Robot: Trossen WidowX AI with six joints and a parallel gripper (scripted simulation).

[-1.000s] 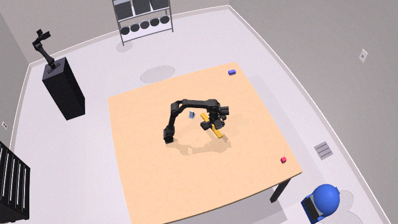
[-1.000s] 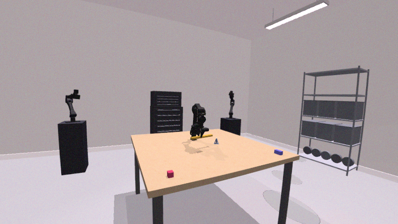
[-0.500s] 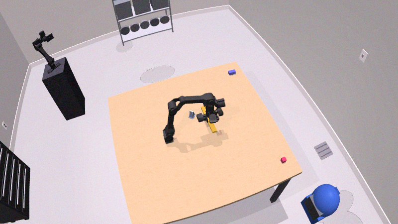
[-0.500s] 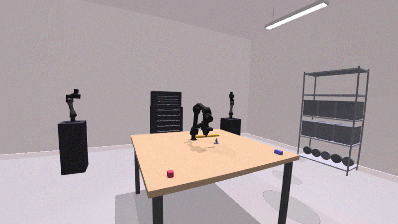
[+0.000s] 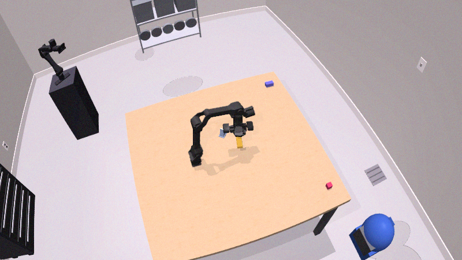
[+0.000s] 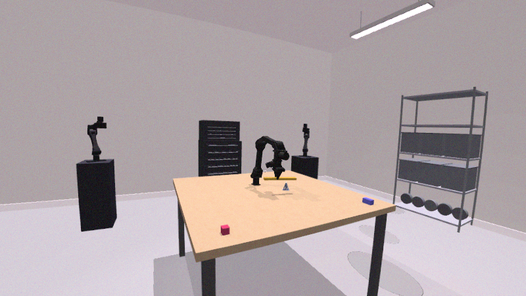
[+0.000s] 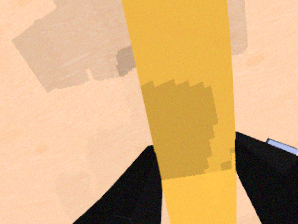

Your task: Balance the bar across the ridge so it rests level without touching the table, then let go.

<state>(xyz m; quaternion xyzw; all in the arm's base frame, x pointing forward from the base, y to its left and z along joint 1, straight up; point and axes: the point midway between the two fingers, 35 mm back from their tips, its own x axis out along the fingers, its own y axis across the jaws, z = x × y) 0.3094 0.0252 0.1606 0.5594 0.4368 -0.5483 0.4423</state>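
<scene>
- Looking down from the top view, the gripper (image 5: pixel 238 134) (image 6: pixel 277 177) (image 7: pixel 193 147) hides much of the yellow bar (image 5: pixel 239 142) (image 6: pixel 288 179) (image 7: pixel 187 60); one end shows beyond it, above the table (image 5: pixel 181 207) (image 6: pixel 294 213) (image 7: pixel 55 120). The pale blue ridge (image 5: pixel 222 133) (image 6: pixel 285 187) (image 7: pixel 282 146) stands near, to one side of the gripper.
- Seen from the exterior, the bar hangs close to level, raised off the table, its shadow lying apart from it. The fingers meet it at about the middle of its length, which I judge the right place to hold it, since a bar let go off-centre would probably tip. The ridge comes to a narrow top with nothing resting on it.
- Through the wrist view, the fingers stand part-way apart, closed on the bar, one dark fingertip against each long side. Its flat face and straight edges suggest a stiff, fairly light piece, unlikely to bend or break. Smooth sides could let it pivot in the grip, so I would carry it slowly and keep the hold square. A corner of the ridge shows past one finger, so the bar probably still needs to go sideways over it, then down gently before the fingers part.
</scene>
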